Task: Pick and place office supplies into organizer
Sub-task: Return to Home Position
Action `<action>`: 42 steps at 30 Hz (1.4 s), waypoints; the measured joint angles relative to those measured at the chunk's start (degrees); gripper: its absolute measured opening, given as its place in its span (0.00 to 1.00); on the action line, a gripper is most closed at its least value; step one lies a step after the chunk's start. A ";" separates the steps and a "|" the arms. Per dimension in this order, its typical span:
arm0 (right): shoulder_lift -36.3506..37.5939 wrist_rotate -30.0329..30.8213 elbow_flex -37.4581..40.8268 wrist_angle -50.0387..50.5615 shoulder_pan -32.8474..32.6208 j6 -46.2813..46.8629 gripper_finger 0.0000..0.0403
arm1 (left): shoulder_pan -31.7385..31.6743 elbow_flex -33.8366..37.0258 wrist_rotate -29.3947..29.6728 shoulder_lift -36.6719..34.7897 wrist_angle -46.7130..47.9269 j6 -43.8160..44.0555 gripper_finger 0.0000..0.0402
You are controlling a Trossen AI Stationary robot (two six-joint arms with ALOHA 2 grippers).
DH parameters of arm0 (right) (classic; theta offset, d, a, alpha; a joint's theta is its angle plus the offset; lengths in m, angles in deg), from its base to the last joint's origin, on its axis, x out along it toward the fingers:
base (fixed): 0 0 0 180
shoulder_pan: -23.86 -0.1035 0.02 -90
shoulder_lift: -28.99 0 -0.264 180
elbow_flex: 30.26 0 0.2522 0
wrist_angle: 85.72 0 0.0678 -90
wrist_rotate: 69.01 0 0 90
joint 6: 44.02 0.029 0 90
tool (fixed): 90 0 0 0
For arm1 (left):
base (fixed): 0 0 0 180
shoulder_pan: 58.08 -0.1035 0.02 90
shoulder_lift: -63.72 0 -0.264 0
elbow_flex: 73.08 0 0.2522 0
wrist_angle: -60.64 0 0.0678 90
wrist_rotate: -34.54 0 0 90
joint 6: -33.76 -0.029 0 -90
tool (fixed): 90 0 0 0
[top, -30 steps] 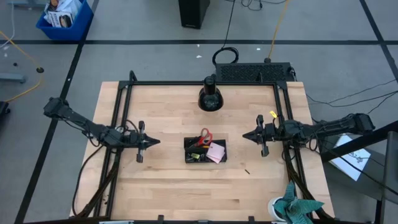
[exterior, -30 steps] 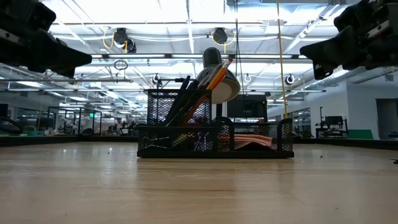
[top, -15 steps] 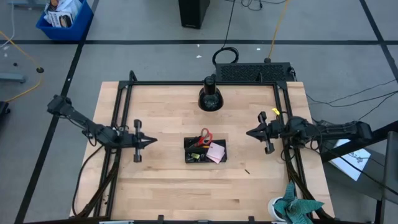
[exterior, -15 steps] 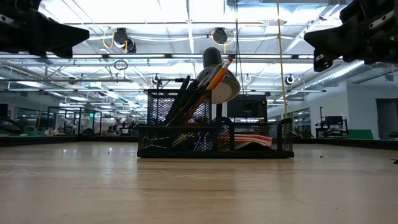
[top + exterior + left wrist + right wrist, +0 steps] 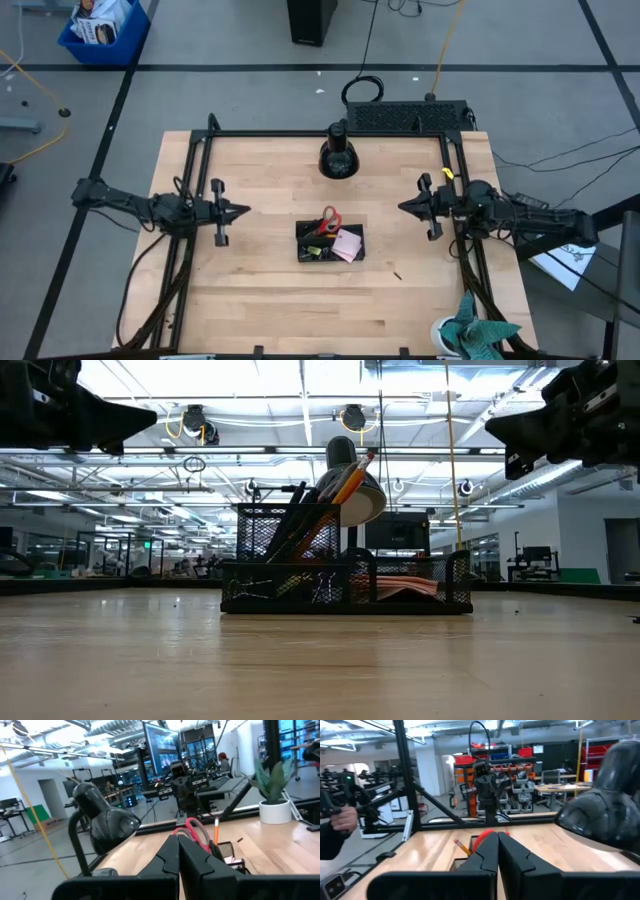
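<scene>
The black mesh organizer (image 5: 330,242) stands in the middle of the table. It holds red-handled scissors (image 5: 329,220), orange pencils (image 5: 350,478) and dark pens (image 5: 292,510) standing upright, and a pink sticky-note pad (image 5: 347,245) lying flat. My left gripper (image 5: 243,211) hovers shut, left of the organizer and above the table, pointing at it. My right gripper (image 5: 402,207) hovers shut on the organizer's right, pointing back toward it. Both wrist views show shut fingers (image 5: 178,851) (image 5: 497,851) with nothing between them.
A round black dome-shaped object (image 5: 339,155) stands at the far middle of the table. A green potted plant stands at the near right corner. A small dark piece (image 5: 397,275) lies on the wood right of the organizer. A person's hand (image 5: 340,820) shows beyond the table.
Both grippers have drawn back from the organizer, each toward its own side of the table, swung toward the far edge and risen a little. Both have stayed shut. The organizer and its contents have not moved.
</scene>
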 joint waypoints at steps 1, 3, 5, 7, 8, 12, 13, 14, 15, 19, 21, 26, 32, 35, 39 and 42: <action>0.16 -0.04 0.00 0.38 0.46 -0.05 0.00 | -0.43 -0.02 -0.24 -1.39 1.51 0.30 0.00; 0.16 -1.47 0.00 1.31 1.46 -0.26 0.00 | -0.98 -0.02 -0.56 -4.02 4.61 1.19 0.00; 0.22 -4.41 0.00 1.35 2.54 -0.68 0.00 | -1.30 -0.02 -1.19 -6.39 7.41 2.56 0.00; 0.24 -6.03 0.00 1.19 3.37 -0.64 0.00 | -1.47 -0.02 -1.50 -8.31 9.65 3.62 0.00; 0.23 -6.00 0.00 1.42 3.81 -0.47 0.00 | -1.48 -0.02 -1.50 -9.02 10.52 3.97 0.00; 0.22 -5.98 0.00 2.48 5.01 -0.34 0.00 | -1.48 -0.02 -1.50 -10.52 13.26 5.33 0.00; 0.22 -5.97 0.00 2.51 5.20 -0.28 0.00 | -1.48 -0.02 -1.50 -10.59 13.61 5.65 0.00; 0.22 -5.91 0.00 2.53 5.24 -0.19 0.00 | -1.48 -0.02 -1.50 -10.59 14.06 6.15 0.00; 0.22 -5.85 0.00 2.51 5.24 -0.03 0.00 | -1.48 -0.02 -1.49 -10.57 14.59 6.63 0.00; 0.20 -5.73 0.00 2.52 5.23 0.22 0.00 | -1.48 -0.02 -0.82 -10.55 15.79 8.47 0.00; 0.20 -5.72 0.00 2.81 5.22 0.19 0.00 | -1.48 -0.02 -0.55 -10.53 16.36 8.56 0.00; 0.20 -5.76 0.00 4.24 5.22 0.20 0.00 | -1.48 -0.04 -0.48 -10.53 16.65 8.90 0.00; 0.20 -5.76 0.00 6.09 5.22 -1.14 0.00 | -1.48 -0.13 -2.06 -10.53 17.28 11.44 0.00; 0.20 -5.76 0.00 6.44 5.22 -1.27 0.00 | -1.48 -0.13 -3.12 -10.53 17.43 12.41 0.00; 0.18 -5.77 0.00 6.95 5.20 -1.31 0.00 | -1.48 -0.13 -4.56 -10.48 17.65 12.95 0.00; 0.18 -5.78 0.00 7.01 5.20 -1.31 0.00 | -1.48 -0.13 -4.56 -10.48 17.69 13.42 0.00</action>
